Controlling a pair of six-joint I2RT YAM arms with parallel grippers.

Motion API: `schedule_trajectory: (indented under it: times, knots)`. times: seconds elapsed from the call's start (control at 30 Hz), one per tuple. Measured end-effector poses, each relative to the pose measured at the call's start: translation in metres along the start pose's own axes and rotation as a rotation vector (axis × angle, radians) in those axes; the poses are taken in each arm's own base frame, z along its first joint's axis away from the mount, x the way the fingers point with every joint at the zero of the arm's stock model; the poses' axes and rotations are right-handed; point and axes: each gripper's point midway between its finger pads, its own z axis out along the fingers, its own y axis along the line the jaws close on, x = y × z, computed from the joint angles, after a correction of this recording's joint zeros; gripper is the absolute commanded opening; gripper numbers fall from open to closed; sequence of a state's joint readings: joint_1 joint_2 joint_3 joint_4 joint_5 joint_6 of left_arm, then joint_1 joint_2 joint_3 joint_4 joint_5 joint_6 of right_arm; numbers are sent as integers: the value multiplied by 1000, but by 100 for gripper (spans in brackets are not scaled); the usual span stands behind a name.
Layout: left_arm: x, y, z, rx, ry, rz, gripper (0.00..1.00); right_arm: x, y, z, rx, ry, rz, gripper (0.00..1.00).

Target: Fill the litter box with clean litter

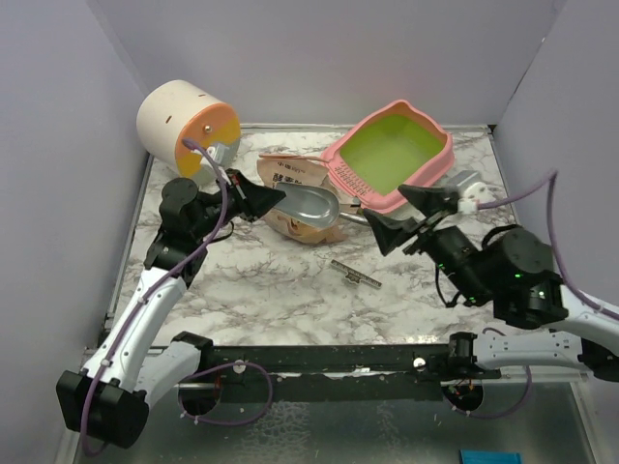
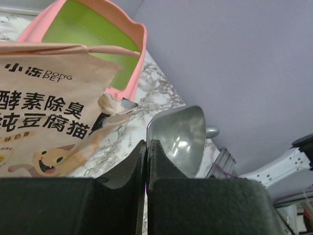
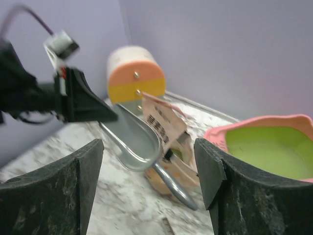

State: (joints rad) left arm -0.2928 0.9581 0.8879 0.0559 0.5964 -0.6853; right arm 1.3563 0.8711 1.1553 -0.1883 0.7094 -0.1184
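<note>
Lilac walls [image 1: 338, 58] on three sides, marble tabletop [image 1: 271, 290]. litter box [image 1: 353, 179] sits at the far right corner, skewed to the edges, slotted rim facing the middle; its lime-green inside shows bare. Cream-and-orange cylinder [image 1: 179, 121] lies on its side at the far left corner, orange end face toward the near edge. Peach bag [image 1: 290, 179] lies crumpled along the far edge between those two, just beside the box's slotted end, printed side up. Metal scoop [image 1: 309, 205] runs across the bag, bowl toward the left edge and handle toward the right, handle end near the box's near corner. left gripper [image 1: 276, 198]: jaws fully closed, pinching the thin rim at the bowl end of the scoop; the left wrist view shows the rim running straight down into the seam between the fingers. right gripper [image 1: 384, 205]: jaws spread wide with nothing between them, hanging near the box's near corner and pointing at scoop and bag. Small flat strip [image 1: 356, 275] lies alone mid-tabletop, apart from everything else.
</note>
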Motion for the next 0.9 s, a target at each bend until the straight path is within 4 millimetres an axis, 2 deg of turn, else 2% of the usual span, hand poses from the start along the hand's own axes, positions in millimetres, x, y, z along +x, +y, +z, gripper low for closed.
schedule_trajectory:
  times: [0.03,0.1,0.17,0.23,0.33,0.4,0.47,0.5,0.6,0.63,0.7,0.77,0.83,0.9]
  knots:
    - [-2,1,-1,-4,-26,-16,0,-17,-7,-5,4,-35,51,76]
    - [-2,5,-3,-14,-63,-50,0,-42,-8,-9,-20,-80,130,77]
    - [3,15,-4,-35,-75,-92,0,-44,-1,-6,-41,-68,142,77]
    - [11,24,-3,-55,-73,-128,0,-38,12,6,-57,-25,117,77]
    - [17,32,-2,-75,-63,-161,0,-31,23,40,-40,47,58,76]
    - [18,33,-2,-78,-62,-165,0,-26,17,83,-22,103,23,76]
    - [18,33,-2,-77,-63,-162,0,-13,-9,127,18,156,17,75]
    - [18,33,-2,-78,-62,-159,0,0,-28,148,27,195,26,74]
    - [16,33,-2,-86,-56,-147,0,38,-81,176,9,279,132,71]
    - [13,33,-1,-88,-58,-142,0,52,-107,178,3,296,210,71]
    - [5,33,0,-89,-70,-132,0,73,-143,171,-11,297,350,70]
    - [-4,33,1,-87,-85,-125,0,100,-175,148,-39,268,540,70]
    - [-15,30,4,-77,-100,-114,0,119,-181,122,-85,243,695,70]
    - [-23,27,5,-65,-119,-103,0,126,-167,105,-167,223,791,71]
